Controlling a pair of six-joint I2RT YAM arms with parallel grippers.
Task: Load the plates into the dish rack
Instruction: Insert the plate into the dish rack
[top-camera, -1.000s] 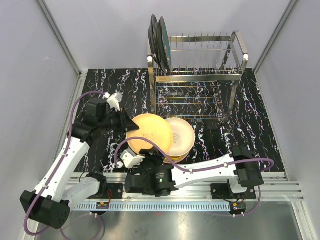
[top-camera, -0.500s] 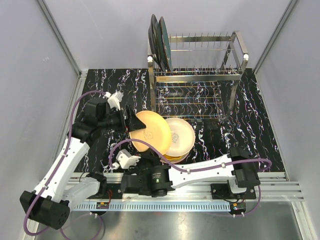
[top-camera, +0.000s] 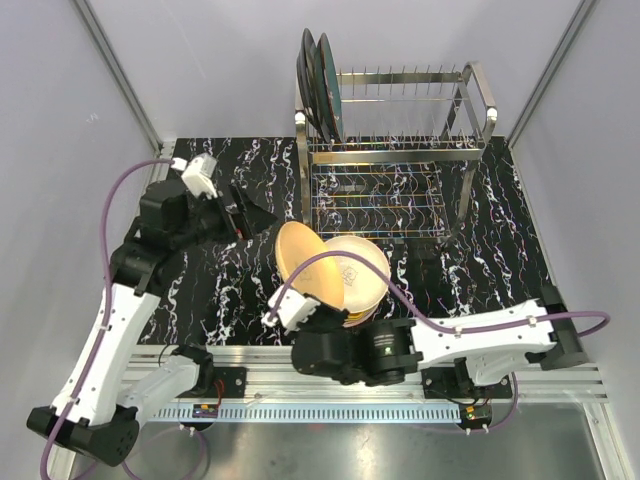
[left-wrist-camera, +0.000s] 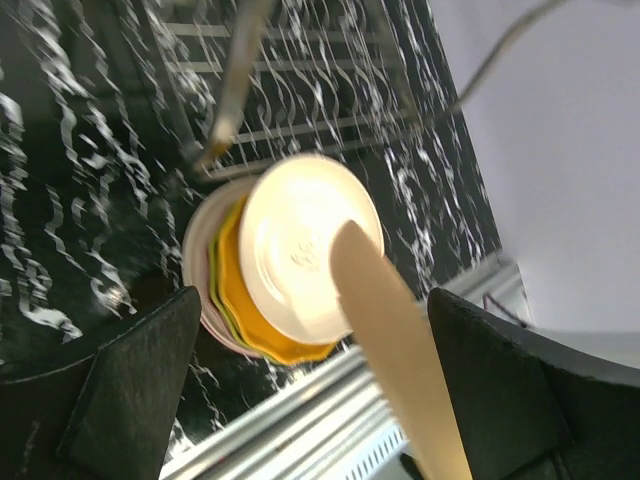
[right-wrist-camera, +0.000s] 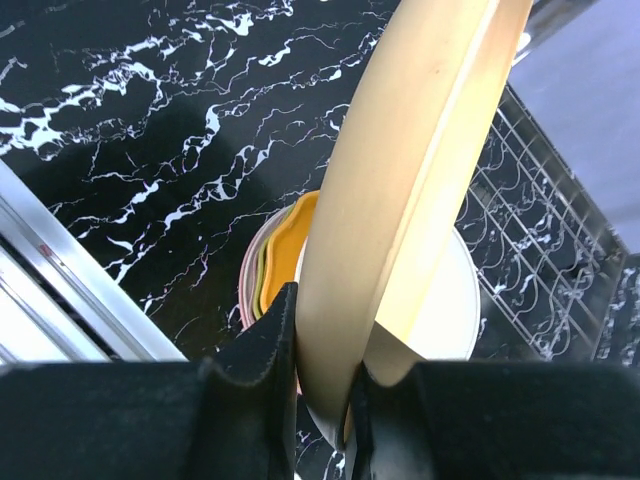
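Cream-yellow plate (right-wrist-camera: 420, 150) is pinched by its rim in my right gripper (right-wrist-camera: 325, 385), standing on edge and tilted, right above the stack of plates (top-camera: 365, 285) on the black marbled table (top-camera: 480, 250). Top of the stack is a cream one, with orange, green and pink rims peeking out underneath. My left gripper (top-camera: 258, 215) hangs just left of the held plate, jaws wide apart, nothing in them. The chrome dish rack (top-camera: 400, 150) sits behind the stack, with three dark plates (top-camera: 320, 85) upright at its left end.
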